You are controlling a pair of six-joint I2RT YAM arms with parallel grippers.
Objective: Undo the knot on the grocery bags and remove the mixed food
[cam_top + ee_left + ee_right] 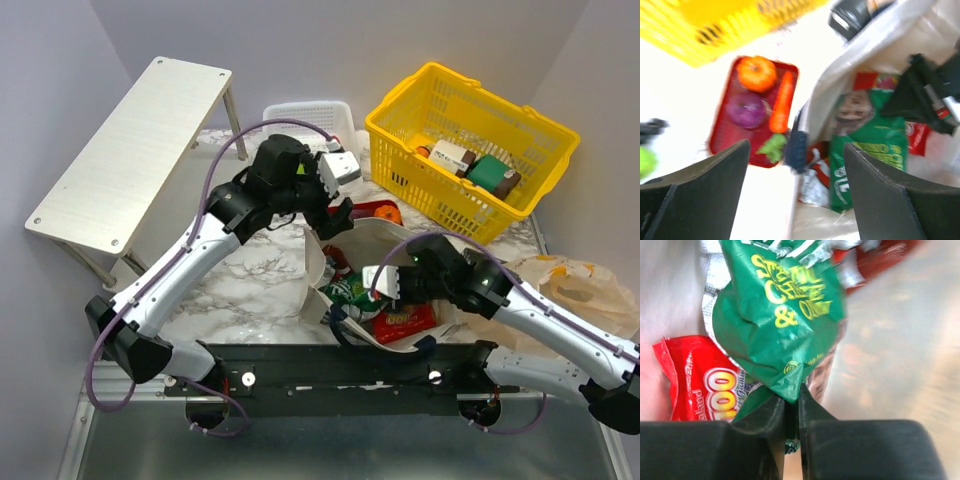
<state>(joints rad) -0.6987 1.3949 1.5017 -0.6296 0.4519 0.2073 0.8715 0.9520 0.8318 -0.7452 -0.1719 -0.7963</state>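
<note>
Right pincer (792,410) is clamping the green snack bag (777,320) by its lower corner. Left pincer (796,190) is hanging spread apart, with the carrot (781,102) lying at its twelve o'clock.

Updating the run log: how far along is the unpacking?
Done: pumpkin, carrot and purple onion lie on the red tray. In hand: right claw pinches the green snack bag at the canvas tote mouth; left claw hangs open. Left: red snack packets. The plastic bag lies slack, knot not visible.
</note>
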